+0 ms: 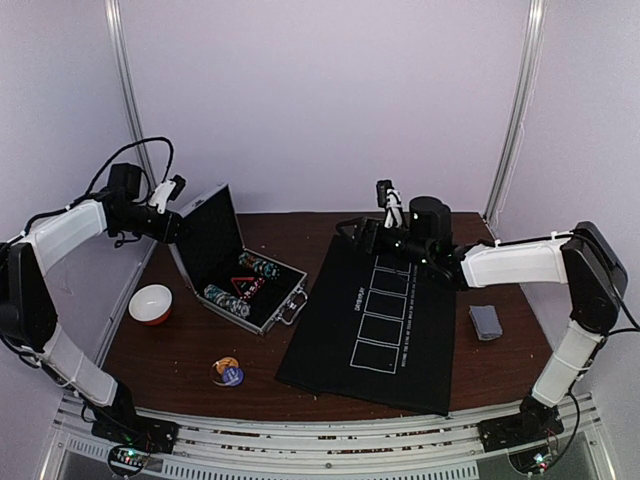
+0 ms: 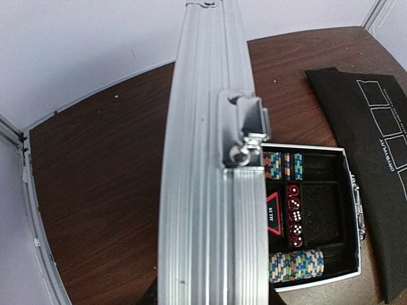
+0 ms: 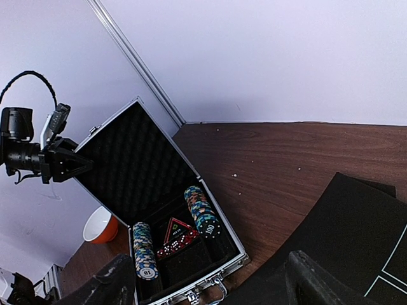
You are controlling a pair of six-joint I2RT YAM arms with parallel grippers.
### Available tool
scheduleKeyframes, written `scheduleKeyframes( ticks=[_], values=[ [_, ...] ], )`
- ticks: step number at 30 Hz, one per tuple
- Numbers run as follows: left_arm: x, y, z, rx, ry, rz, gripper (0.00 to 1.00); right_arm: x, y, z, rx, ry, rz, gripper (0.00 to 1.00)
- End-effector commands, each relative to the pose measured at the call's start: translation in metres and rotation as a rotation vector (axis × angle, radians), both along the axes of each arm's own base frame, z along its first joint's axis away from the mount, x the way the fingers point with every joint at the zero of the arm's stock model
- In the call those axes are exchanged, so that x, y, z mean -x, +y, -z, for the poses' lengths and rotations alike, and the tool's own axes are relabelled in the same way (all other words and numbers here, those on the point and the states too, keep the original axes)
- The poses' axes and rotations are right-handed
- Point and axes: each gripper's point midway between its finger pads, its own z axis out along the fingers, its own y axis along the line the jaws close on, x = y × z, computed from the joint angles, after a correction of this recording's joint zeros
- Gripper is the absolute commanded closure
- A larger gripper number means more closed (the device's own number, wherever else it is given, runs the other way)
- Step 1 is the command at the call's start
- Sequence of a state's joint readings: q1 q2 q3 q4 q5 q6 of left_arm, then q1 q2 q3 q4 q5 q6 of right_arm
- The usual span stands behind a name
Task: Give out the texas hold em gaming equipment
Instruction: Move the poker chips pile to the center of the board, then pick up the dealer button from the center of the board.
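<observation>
From above you see the button discs (image 1: 227, 372) on the table near the open case (image 1: 262, 310) and the cards (image 1: 486, 321) right of the mat (image 1: 380, 330). Both your wrists show dice (image 2: 294, 216) between chips (image 2: 283, 166). The left gripper (image 1: 172, 218) meets the lid; you cannot tell whether it grips. Your right wrist shows the right gripper (image 3: 210, 286) spread wide, empty.

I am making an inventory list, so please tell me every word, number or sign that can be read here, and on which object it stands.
"100": on the face of a chip in the silver case.
Too blurred to read: white lettering on the red triangle in that case.
Too small to read: white printed words on the black mat.
</observation>
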State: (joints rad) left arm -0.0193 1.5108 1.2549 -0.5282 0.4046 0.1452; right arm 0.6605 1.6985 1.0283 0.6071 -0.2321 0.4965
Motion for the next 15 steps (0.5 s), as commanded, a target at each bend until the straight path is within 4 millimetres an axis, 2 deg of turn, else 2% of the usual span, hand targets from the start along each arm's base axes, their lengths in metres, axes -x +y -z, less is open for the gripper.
scheduleKeyframes(
  ticks=[1,4,8,15],
  values=[
    [-0.022,0.017,-0.008,-0.038,-0.047,-0.114,0.69,-0.003,0.004,-0.008,-0.012,-0.017,-0.013,0.16],
    [-0.025,0.024,-0.009,-0.062,-0.059,-0.143,0.56,-0.003,0.004,-0.008,-0.007,-0.016,-0.013,0.16],
    [-0.026,0.028,-0.025,-0.066,-0.116,-0.170,0.38,-0.003,0.004,-0.005,0.000,-0.008,-0.012,0.16],
    [-0.020,0.022,-0.044,-0.044,-0.176,-0.141,0.16,-0.002,0.006,-0.001,0.011,0.010,-0.020,0.16]
  ],
)
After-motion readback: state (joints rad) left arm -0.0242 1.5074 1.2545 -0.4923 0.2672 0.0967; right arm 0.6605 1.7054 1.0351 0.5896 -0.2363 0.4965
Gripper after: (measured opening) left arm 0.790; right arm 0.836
